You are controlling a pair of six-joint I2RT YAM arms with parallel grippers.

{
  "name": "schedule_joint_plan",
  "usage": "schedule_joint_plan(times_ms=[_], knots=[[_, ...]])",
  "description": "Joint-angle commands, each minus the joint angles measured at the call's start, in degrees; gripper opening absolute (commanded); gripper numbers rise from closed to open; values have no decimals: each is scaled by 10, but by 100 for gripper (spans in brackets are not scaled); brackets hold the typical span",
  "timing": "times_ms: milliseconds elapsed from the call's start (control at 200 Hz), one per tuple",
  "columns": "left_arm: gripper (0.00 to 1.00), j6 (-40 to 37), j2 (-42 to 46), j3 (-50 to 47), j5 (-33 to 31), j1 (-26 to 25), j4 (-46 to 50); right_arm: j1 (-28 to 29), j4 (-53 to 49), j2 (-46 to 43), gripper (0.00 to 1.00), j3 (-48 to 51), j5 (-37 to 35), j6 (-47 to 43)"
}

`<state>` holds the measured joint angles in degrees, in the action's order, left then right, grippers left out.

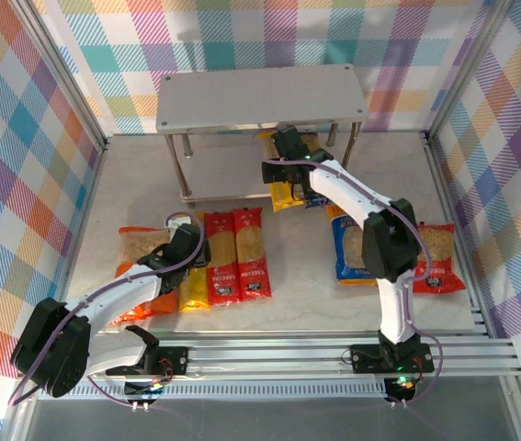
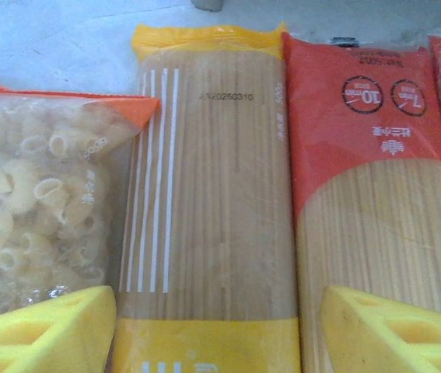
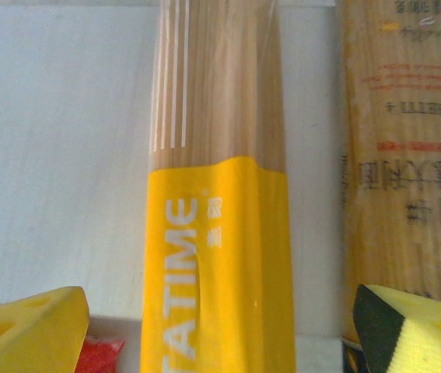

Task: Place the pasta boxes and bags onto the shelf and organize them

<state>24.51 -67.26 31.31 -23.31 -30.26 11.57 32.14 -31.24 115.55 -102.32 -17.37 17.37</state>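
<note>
My right gripper hangs open at the shelf's lower tier. A yellow pasta box lies between its yellow fingers with a gap on each side. That box rests on the lower board and its near end sticks out over the front edge. A golden box lies beside it. My left gripper is open and straddles a second yellow box on the table. The orange bag lies left of that box and two red boxes right of it.
A blue bag and a red bag lie on the table at the right, partly under my right arm. The shelf's top board carries nothing. Metal legs stand at the shelf corners. Checked walls close in the table.
</note>
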Motion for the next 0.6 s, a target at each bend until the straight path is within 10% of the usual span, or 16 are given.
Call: schedule_joint_plan(times_ms=[0, 595], knots=[[70, 30, -4, 8, -25, -4, 37, 1, 25, -72, 89, 46, 34, 10], [70, 96, -101, 40, 29, -8, 30, 26, -11, -282, 89, 283, 46, 41]])
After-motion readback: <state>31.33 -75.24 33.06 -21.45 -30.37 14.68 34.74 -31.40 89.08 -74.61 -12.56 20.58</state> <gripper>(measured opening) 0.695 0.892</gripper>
